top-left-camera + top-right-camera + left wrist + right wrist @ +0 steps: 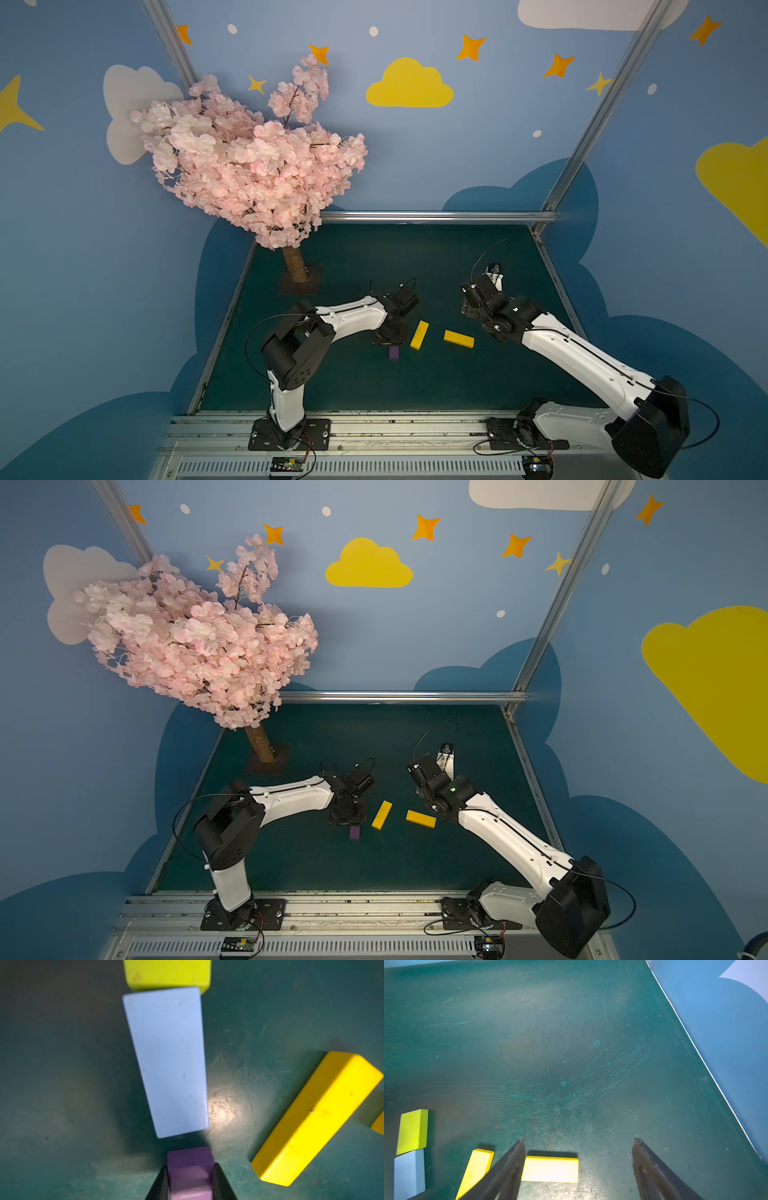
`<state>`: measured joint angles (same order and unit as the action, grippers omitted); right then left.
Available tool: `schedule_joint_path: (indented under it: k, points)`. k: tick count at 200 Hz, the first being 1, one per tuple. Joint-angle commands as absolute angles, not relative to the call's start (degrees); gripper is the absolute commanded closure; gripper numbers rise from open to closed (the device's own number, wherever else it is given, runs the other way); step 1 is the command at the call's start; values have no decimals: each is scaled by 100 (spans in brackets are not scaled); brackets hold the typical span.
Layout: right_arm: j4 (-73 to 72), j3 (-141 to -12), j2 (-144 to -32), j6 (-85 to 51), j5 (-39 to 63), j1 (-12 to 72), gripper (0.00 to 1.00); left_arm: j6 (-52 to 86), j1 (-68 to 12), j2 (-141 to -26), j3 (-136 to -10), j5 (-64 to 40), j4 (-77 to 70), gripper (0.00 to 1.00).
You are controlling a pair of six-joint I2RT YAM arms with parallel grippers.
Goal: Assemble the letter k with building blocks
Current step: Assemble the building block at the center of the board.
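My left gripper [190, 1166] is shut on a purple block [190, 1157], low over the green mat. In line with it, a small gap away, lies a light-blue block [168, 1061], which touches a lime-green block [168, 974] end to end. In both top views only the purple block [394, 353] [354, 832] shows below the left wrist. Two yellow blocks [419, 335] [459, 338] lie apart to the right of that line, the nearer one slanted. My right gripper [578, 1139] hangs open above the mat, with the flat yellow block [550, 1169] beneath it, near one finger.
A pink blossom tree [253, 166] stands at the back left on a square base [300, 280]. Aluminium rails [436, 216] and blue walls bound the mat. The mat's right edge [695, 1049] runs well away from my right gripper.
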<state>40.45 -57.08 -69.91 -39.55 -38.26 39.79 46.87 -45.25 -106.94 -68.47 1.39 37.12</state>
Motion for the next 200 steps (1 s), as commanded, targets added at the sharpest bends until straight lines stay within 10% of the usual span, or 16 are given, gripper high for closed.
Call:
schedule_joint_path:
  k: [1,200]
  points:
    - [3985,-5919,-7045,-3893,-3829,3990,20,4620,-4299,-11202,-6670,738,3547,76]
    - [4017,-5946,-7217,-3938,-3817,4008,20,4608,-4381,-10720,-6696,968,3701,80]
